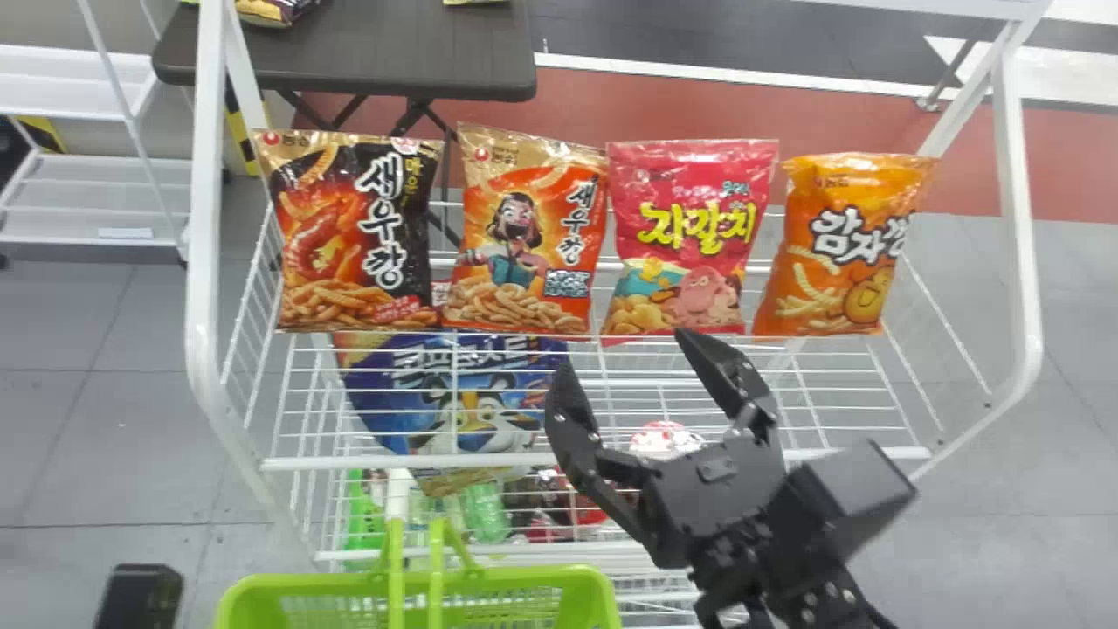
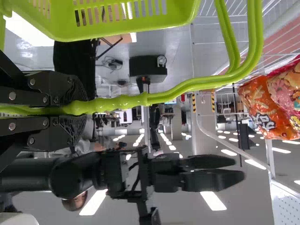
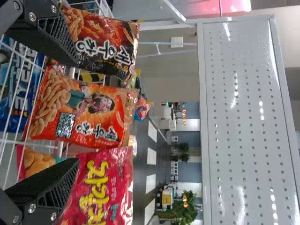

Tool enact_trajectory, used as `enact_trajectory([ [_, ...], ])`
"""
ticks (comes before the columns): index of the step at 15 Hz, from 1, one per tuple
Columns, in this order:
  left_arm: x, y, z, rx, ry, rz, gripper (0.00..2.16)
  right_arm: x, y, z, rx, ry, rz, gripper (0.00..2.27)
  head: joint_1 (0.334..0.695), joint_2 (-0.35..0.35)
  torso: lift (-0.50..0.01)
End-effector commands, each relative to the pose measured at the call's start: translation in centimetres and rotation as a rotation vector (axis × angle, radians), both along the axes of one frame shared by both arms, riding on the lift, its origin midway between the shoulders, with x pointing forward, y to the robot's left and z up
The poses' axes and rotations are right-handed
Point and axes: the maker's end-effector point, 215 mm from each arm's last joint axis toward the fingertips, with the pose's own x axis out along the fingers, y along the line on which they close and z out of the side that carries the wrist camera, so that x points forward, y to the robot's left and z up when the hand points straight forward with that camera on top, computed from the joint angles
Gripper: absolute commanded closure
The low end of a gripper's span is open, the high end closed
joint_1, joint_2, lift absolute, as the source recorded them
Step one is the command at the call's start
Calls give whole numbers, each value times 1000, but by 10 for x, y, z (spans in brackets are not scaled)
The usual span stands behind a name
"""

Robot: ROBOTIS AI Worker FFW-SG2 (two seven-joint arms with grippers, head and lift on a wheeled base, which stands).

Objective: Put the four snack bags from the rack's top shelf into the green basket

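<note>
A dark folding table (image 1: 349, 52) stands behind the white wire rack (image 1: 203, 262) on a gray and red floor. All 4 snack bags are upright in 1 row on the top shelf, from left to right: a black-and-orange plastic bag (image 1: 354, 231), an orange bag with a gold top (image 1: 524, 231), a pink-red bag (image 1: 690, 236) and a yellow-orange bag (image 1: 847, 245). Below them lies a blue bag with a cartoon tiger (image 1: 472, 393).

The right gripper (image 1: 624, 354) is in front of the top shelf, its 2 black fingers spread, with nothing between them being pinched; the right wrist view has the gold-topped bag beyond the gap. The left gripper (image 2: 84, 108) has its fingers closed on the green handle (image 2: 178, 89) of the bright green plastic basket (image 1: 515, 581), which is in front of the rack, toward the left.
</note>
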Motion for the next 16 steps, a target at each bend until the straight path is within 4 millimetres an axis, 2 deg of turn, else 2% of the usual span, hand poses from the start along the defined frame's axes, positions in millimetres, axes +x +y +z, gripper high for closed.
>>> enact_trajectory([
  [1, 0, 0, 0, -1, 3, -2, 2138, 31, 56, -21, -47, 45, 83, 87, 695, -47, 0],
  [2, -1, 0, 0, -4, 4, -3, 2138, 51, 67, -30, -72, 56, 84, 87, 695, 0, 0],
  [4, -2, -1, -1, -4, 9, -4, 2138, 80, 100, -37, -89, 55, 124, 87, 695, 71, 0],
  [5, -3, -2, -1, -6, 11, -6, 2138, 95, 108, -40, -92, 66, 124, 87, 695, 126, 0],
  [6, -3, -2, -2, -6, 13, -6, 2138, 112, 118, -41, -92, 71, 125, 87, 695, 150, 0],
  [7, -3, -3, -3, -5, 14, -6, 2138, 120, 127, -44, -105, 72, 142, 87, 695, 164, 0],
  [11, -4, -1, -4, -4, 20, -5, 2138, 155, 140, -79, -139, 130, 190, 87, 695, 204, 0],
  [14, 2, -1, -5, -8, 18, -5, 2138, 172, 155, -78, -81, 163, 250, 87, 695, 214, 0],
  [16, 8, 1, -7, -7, 15, -6, 2138, 179, 158, -77, -80, 168, 271, 90, 695, 229, 0],
])
